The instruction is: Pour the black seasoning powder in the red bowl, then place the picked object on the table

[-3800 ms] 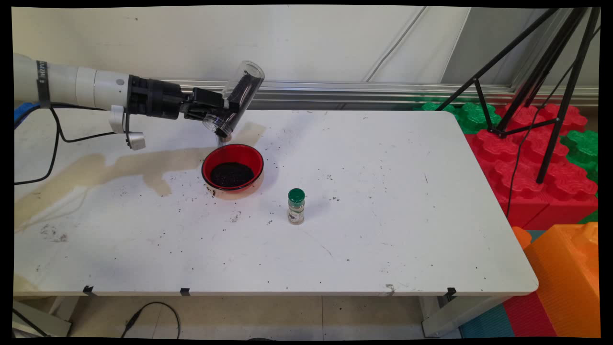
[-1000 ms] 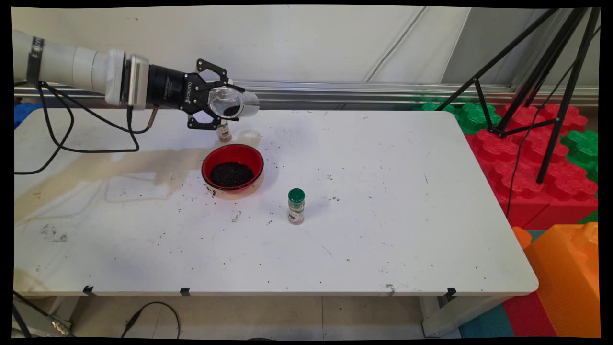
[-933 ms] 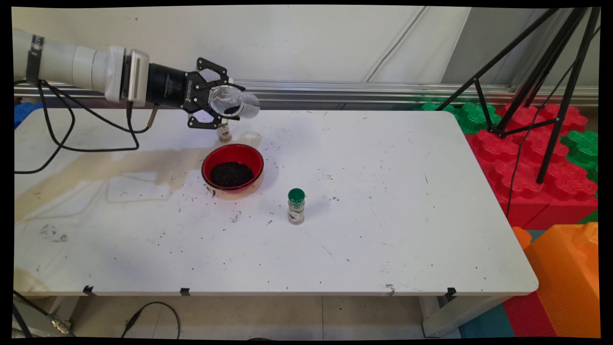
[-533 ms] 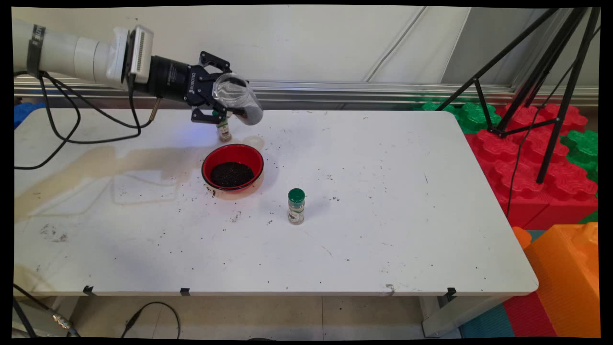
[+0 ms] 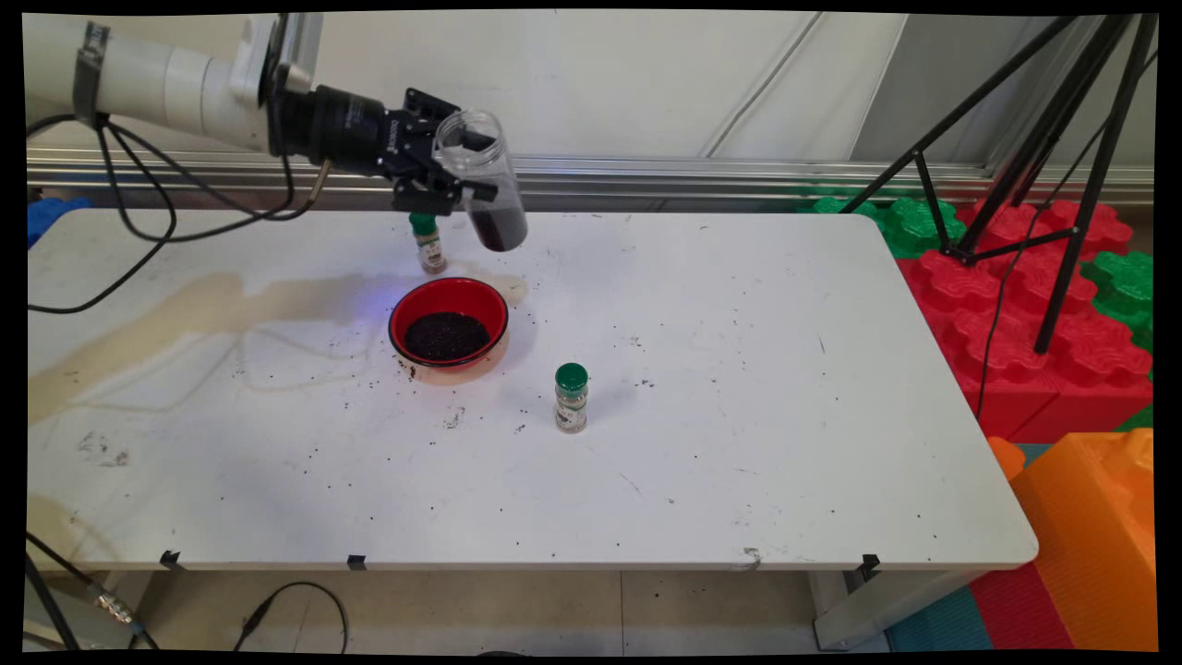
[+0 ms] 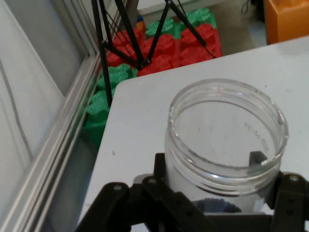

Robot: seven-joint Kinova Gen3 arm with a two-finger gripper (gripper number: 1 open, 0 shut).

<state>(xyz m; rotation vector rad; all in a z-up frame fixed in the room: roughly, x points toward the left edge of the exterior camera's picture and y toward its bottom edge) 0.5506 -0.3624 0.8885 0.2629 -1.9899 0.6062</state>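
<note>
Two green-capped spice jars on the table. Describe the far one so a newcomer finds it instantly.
Start at the white table and find the red bowl of dark grains left of centre. Just behind the bowl's far rim, toward the wall, stands the far spice jar, below the gripper holding the clear jar. The other spice jar stands alone, nearer the camera.

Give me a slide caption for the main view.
Gripper holds clear jar of dark grains above red bowl, between two green-capped spice bottles.
</note>
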